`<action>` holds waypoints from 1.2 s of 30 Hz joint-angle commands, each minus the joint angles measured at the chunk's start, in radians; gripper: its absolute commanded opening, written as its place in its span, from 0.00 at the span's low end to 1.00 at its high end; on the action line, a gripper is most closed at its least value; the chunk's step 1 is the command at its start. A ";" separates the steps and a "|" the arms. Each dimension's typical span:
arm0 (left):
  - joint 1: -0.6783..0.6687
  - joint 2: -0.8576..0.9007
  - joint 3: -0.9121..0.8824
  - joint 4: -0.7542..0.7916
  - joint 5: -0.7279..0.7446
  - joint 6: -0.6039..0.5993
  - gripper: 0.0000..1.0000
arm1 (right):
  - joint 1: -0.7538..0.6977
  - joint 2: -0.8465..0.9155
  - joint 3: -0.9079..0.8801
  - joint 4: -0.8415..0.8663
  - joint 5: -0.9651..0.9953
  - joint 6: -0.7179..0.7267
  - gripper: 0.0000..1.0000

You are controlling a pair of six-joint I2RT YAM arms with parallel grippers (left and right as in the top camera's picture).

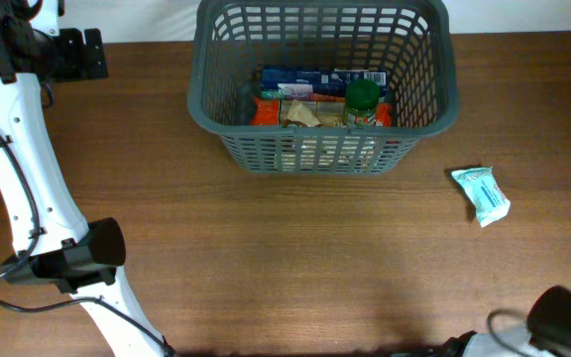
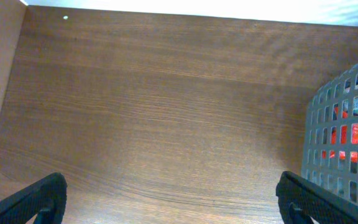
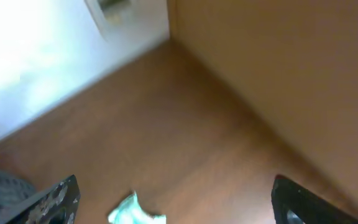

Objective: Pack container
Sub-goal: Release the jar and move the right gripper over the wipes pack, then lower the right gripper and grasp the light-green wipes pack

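Nearly filled basket, one sachet outside

Centrally, at the far side of the table [image 1: 266,258], stands the grey lattice container [image 1: 305,157]; inside lie a blue packet [image 1: 310,77], an orange packet [image 1: 266,112], a beige packet [image 1: 300,114] and a green-capped jar [image 1: 362,97]. A pale teal sachet [image 1: 481,193] lies flat on the wood, well to the container's right; it looks like the last item to pack.

The right gripper [image 3: 176,190] hangs off to the side of the sachet with jaws spread and empty; the left gripper [image 2: 171,193], beside the basket wall, is likewise spread on nothing.

Likely risks: the thin sachet may slide away rather than lift; a low carry could snag on the thick rim; a drop might tip the jar.

No brand or lettering can be read; the print is too small and the right wrist view is blurred.
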 commanded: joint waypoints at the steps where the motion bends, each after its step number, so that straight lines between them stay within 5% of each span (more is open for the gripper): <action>1: 0.005 0.002 -0.002 -0.001 0.000 -0.016 0.99 | -0.030 0.096 -0.175 0.032 -0.133 0.021 0.91; 11: 0.005 0.002 -0.003 -0.001 0.000 -0.016 0.99 | 0.051 0.238 -0.592 0.273 -0.154 -0.158 0.93; 17: 0.005 0.002 -0.003 -0.001 0.000 -0.016 0.99 | 0.059 0.291 -0.634 0.339 -0.301 -0.385 0.87; 36: 0.005 0.002 -0.003 -0.001 0.000 -0.016 0.99 | 0.177 0.322 -0.833 0.334 -0.205 -0.548 0.91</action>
